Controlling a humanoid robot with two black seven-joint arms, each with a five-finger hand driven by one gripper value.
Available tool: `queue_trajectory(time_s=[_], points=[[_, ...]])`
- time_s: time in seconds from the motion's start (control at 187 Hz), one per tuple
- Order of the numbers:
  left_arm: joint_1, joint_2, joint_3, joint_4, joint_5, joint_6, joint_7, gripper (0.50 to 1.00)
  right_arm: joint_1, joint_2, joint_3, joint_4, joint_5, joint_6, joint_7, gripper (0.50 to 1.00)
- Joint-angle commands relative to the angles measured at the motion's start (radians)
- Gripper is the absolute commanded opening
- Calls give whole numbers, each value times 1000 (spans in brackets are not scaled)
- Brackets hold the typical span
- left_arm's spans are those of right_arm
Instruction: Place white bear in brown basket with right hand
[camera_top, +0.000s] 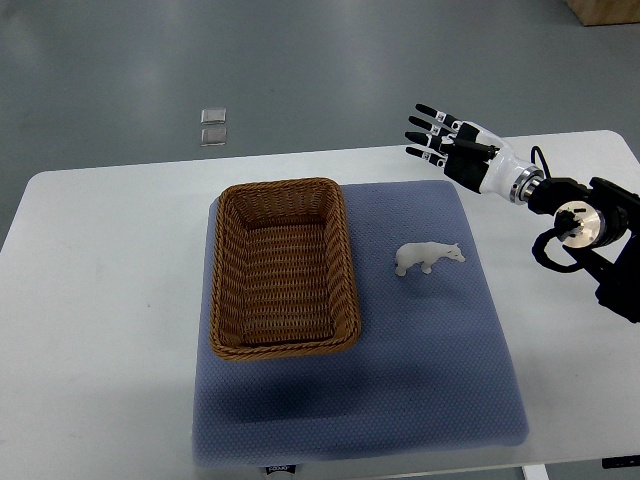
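Note:
A small white bear (428, 257) stands on the blue mat (420, 370), to the right of the brown wicker basket (222, 270). The basket holds nothing that I can see. My right hand (440, 138) hovers above the table's far edge, up and right of the bear, well apart from it. Its fingers are spread straight and hold nothing. The arm comes in from the right edge.
The mat lies on a white table (100, 300). Two small clear squares (213, 127) lie on the grey floor beyond the table. A brown box corner (605, 10) shows at the top right.

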Motion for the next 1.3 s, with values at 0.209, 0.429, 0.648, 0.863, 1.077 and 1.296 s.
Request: queue_trajectory(time_s=[0.209,0.429,0.648,0.863,1.077,1.296], points=[[0,0,0,-2,0,0,0,1000,2,-1,-5,1,-8,2,1,973],[-2,0,0,-2,0,0,0,1000,8,-3,-5,1,-135,2,26,971],[-2,0,1,-3,0,0,0,1000,13,-15,-6,8,-390,8,131,971],[-8,0,1,-3,0,0,0,1000,48,-29,-23,18,-753,14,187,971],[-8,0,1,-2,0,0,0,1000,74,-63,-24,23,-1043,120,245,971],[-8,0,1,-3,0,0,-1,1000,88,-147,-58,130,-1138,203,251,971]])
